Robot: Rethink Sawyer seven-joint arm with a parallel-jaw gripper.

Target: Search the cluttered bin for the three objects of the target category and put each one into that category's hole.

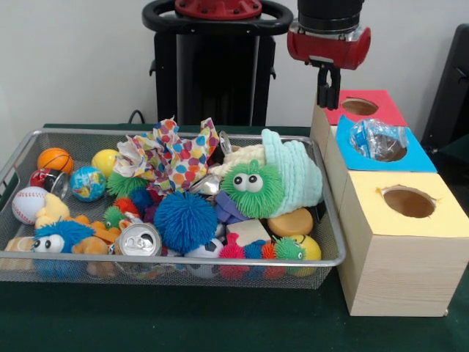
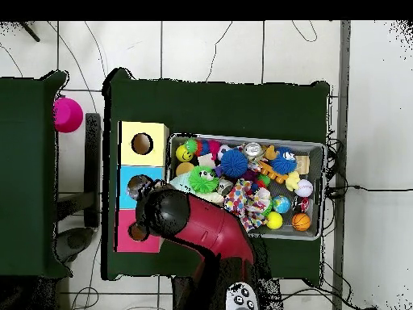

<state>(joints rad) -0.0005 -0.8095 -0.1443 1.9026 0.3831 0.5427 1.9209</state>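
Plastic bottle, crumpled and clear, sits in the round hole of the blue box, the middle of three boxes beside the mesh bin. It is only partly sunk, its body bulging above the rim. My gripper hangs above the boxes, between the red box and the blue one, apart from the bottle and holding nothing; its fingers look drawn together, though I can't be sure. The risk, as I judge it, is that the bottle stays wedged on the rim and never drops, or springs out if I brush it. Its long axis seems tilted, leaning across the hole; which end is the cap I can't tell.
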